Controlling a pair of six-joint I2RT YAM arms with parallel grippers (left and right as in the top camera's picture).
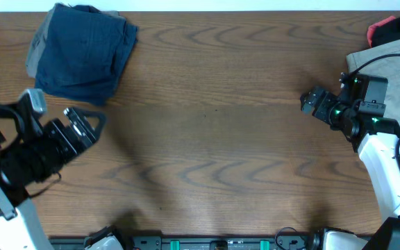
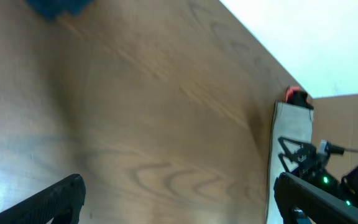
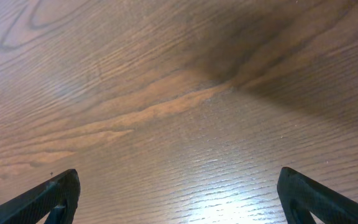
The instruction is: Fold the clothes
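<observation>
Nearest me, the left arm (image 1: 19,149) sat low-left. The left jaws were released and spread wide with nothing between them, pointing up-right over the bare tabletop (image 1: 207,139). The right arm (image 1: 387,156) stood on the right side. The right jaws were also released and empty, pointing left toward the middle. The right wrist view gave only wood grain between the tips. No garment lay in the middle.

Farther back, the beige shorts (image 1: 398,69) lay at the far-right edge, partly cut off by the frame, so I couldn't call their long axis from overhead. In the left wrist view they read as a strip running away from the near edge. The right wrist hung over their near-left corner, so they lay behind and to the right of the right jaws, not in front. A red-and-black item (image 1: 393,29) sat just beyond them.

In the far-left corner were the navy blue shorts (image 1: 82,52), looking already folded into a compact stack, with a grey piece (image 1: 33,55) peeking out on the left. They lay just beyond the left jaws, not touching.

My read: the beige pair was next and the right arm much nearer. Its jaws would need to swing back right to face it.
</observation>
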